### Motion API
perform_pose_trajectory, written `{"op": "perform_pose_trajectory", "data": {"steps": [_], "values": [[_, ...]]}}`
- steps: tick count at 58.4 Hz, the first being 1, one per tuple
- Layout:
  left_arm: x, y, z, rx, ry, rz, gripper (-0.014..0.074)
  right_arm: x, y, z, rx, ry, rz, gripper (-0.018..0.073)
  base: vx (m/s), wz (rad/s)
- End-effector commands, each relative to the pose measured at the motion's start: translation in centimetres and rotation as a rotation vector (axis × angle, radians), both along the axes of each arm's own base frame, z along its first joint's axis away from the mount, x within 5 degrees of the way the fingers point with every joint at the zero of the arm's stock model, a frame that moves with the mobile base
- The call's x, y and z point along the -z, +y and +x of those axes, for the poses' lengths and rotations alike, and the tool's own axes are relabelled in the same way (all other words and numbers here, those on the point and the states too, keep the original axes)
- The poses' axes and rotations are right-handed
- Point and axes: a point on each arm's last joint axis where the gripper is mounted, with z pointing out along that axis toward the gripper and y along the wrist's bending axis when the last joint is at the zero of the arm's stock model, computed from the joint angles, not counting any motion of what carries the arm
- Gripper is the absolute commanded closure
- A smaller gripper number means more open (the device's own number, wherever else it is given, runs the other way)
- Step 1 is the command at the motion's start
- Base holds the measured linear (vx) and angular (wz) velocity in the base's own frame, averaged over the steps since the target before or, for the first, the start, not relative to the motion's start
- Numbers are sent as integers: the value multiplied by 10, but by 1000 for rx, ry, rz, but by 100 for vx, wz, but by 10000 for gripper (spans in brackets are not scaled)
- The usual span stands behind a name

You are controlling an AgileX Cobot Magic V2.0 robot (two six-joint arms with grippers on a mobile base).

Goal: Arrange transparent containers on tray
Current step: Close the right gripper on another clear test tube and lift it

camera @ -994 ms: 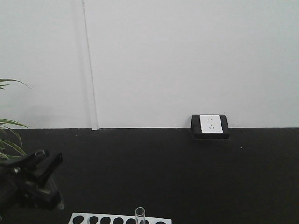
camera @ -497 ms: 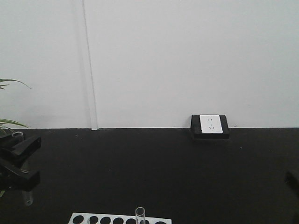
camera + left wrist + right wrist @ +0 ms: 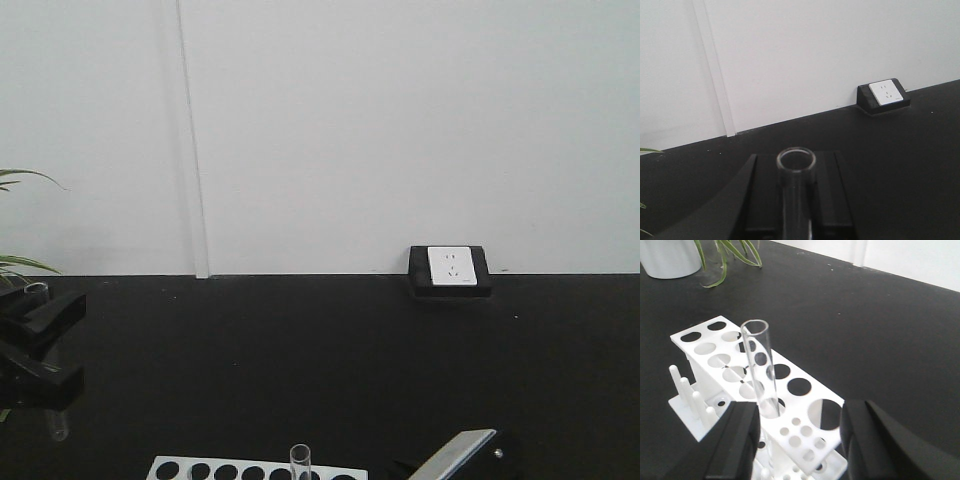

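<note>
Glass is filling the gap between the jaws of the left gripper [image 3: 45, 345], which are pressing in narrowly on the held test tube [image 3: 58, 420] from both sides. In the front view this gripper is hanging at the far left edge of the scene above the black table [image 3: 300, 360]. The tube is running nearly upright through it, its lipped rim poking out above the upper jaw and its rounded bottom hanging below the lower one, clear of the tabletop. The left wrist view is looking forward across the table past the open rim, centred between the two black fingers [image 3: 832, 200].

The right gripper [image 3: 799, 415] is hovering low at the near edge with its jaws spread wide and gripping nothing. A racked test tube [image 3: 761, 375] is standing upright in a hole of the white perforated rack [image 3: 715, 347]. It is lying just ahead of the left-hand finger in that view, inside the span of the jaws but apart from both. The rack is sitting on the table near its front edge, right of the left gripper. A potted plant [image 3: 667, 257] is standing at the far left, and a wall socket [image 3: 450, 268] is sitting at the back right.
</note>
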Motion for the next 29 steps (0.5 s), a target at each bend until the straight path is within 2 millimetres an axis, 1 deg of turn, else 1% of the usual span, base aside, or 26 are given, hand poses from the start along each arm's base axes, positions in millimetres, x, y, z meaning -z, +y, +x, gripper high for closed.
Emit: {"op": "perform_pose_trajectory", "data": {"steps": [1,7,15,21,29], "values": [[-25,-1,-3,14,-136,-52,472,-14,12,10,-17,-114,103,96,0,0],[-25,-1,-3,14,-136,-52,472,-10,21,19,-33,-109,84,57,0,0],[-25,-1,-3,15,-137,-52,472,-14,35,34,-44,-128,87,13,0,0],[-25,-1,-3,15,-137,-52,472,-17,44,43,-54,-144,90,11,0,0],[-25,-1,-3,15,-137,-52,472,-20,54,51,-83,-146,115,11,0,0]]}}
